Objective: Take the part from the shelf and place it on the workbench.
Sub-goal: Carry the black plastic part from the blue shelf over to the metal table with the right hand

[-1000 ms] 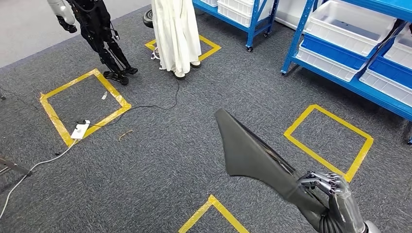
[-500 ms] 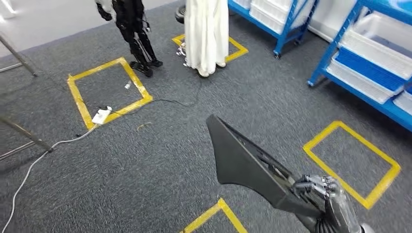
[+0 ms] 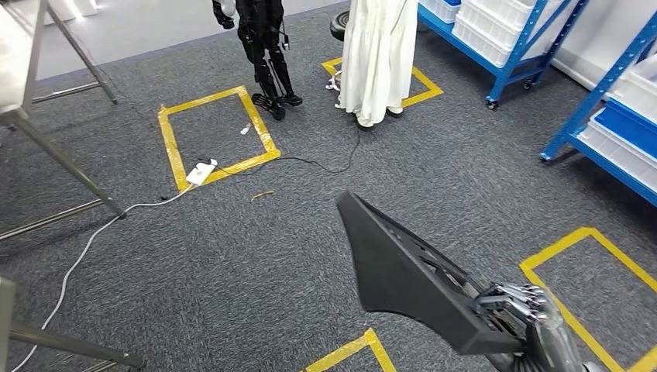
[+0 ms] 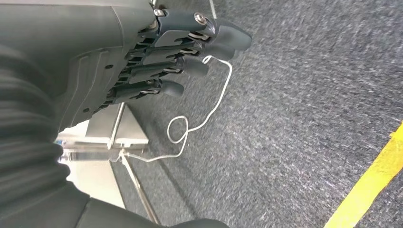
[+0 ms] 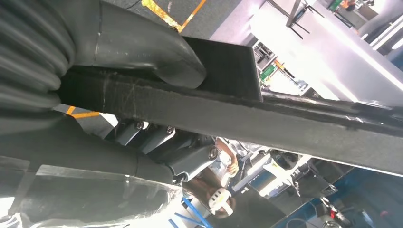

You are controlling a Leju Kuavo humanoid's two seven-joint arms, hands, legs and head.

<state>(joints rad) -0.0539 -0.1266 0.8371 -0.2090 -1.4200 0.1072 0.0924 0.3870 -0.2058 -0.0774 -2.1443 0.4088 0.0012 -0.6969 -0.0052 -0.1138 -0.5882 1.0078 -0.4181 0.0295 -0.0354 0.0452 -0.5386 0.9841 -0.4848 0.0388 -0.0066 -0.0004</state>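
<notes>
Fingers of the right hand wrapped tight round the narrow end of the long flat black plastic part, low at the right of the head view. Thumb pressed on one flat face of the part in the right wrist view, darker fingers on the other face, so clamped from both sides. Long axis of the part running up and away from the right hand, wide end out in front, hanging in the air over the grey carpet floor and touching nothing else. Left hand hanging down by the floor, fingers side by side and only a little bent, holding nothing. Part off the shelf then, and not yet set down. Shiny metal workbench far out at the top left of the head view, so well off to the left of the part's wide end. Likely need: more turning and walking that way, with the long part kept level so the far end does not bump a table leg. Farther out: yellow tape squares on the carpet, a white cable lying across it, a black robot's legs, a person in a long white robe, and blue metal shelves with white bins at the right.
</notes>
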